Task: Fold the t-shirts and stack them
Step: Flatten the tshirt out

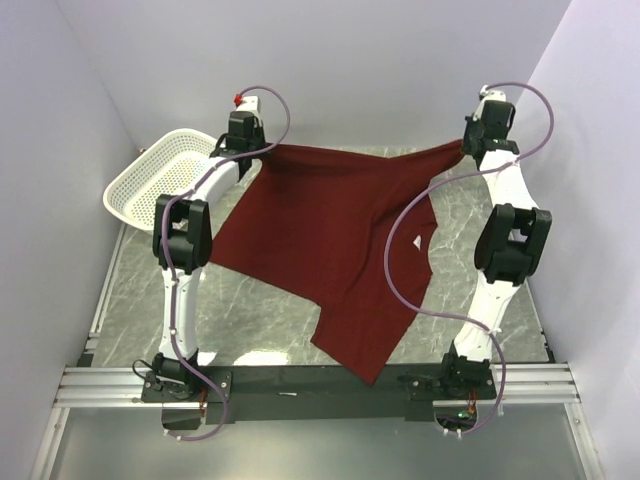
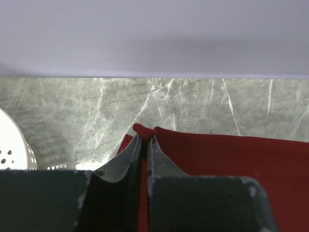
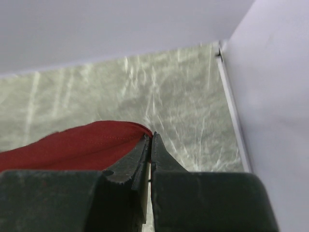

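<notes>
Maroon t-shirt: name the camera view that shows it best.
Top external. It alone shows the whole maroon t-shirt, neck label included, stretched between the left hand and the right hand. Each wrist view shows only a red corner pinched in its own hand.

Maroon t-shirt (image 1: 330, 240) spread open, far corners lifted
</notes>
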### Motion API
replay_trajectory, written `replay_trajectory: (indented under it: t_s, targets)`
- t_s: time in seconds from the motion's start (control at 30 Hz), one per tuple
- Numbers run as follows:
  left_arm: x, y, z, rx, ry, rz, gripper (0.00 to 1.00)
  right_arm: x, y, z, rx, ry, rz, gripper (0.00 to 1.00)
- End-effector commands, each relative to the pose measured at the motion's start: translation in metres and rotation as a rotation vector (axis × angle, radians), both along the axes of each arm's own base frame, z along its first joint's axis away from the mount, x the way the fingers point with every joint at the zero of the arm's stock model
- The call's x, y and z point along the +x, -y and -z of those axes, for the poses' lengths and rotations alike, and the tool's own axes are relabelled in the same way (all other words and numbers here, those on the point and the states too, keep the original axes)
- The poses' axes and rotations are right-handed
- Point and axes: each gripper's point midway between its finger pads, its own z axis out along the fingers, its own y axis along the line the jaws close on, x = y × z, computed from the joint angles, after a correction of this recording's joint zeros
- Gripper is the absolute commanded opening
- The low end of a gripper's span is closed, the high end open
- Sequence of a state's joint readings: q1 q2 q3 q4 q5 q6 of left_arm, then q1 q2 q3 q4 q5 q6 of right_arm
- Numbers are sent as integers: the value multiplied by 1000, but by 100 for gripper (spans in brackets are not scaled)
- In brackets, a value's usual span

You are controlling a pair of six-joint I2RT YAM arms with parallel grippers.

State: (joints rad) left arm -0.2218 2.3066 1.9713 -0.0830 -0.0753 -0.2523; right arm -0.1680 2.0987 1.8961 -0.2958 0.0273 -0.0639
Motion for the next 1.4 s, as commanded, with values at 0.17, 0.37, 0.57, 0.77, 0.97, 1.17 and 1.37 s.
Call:
replay_trajectory:
  t_s: [0.17, 0.37, 0.57, 0.77, 0.97, 1.17, 1.37]
  targets:
    - [-17, 3, -93, -77, 205, 51, 0, -12, -53, -105, 96, 240, -260, 0]
    - [-87, -6, -175, -130, 350, 76, 0, -101, -113, -149, 27, 316, -423, 0]
    - [-172, -26, -291, -169, 563, 69, 0, -202, -111, -284, -100, 532, -386, 0]
    - [-295, -58, -422, -235, 857, 45, 0, -337, -107, -441, -211, 834, -287, 0]
    - [-424, -89, -518, -309, 1125, 36, 0, -488, -100, -555, -336, 1242, -106, 0]
    - [-438, -99, -528, -307, 1143, -3, 0, -497, -99, -554, -353, 1250, -80, 0]
    - [-362, -82, -467, -264, 963, -5, 0, -413, -81, -513, -336, 1076, -96, 0]
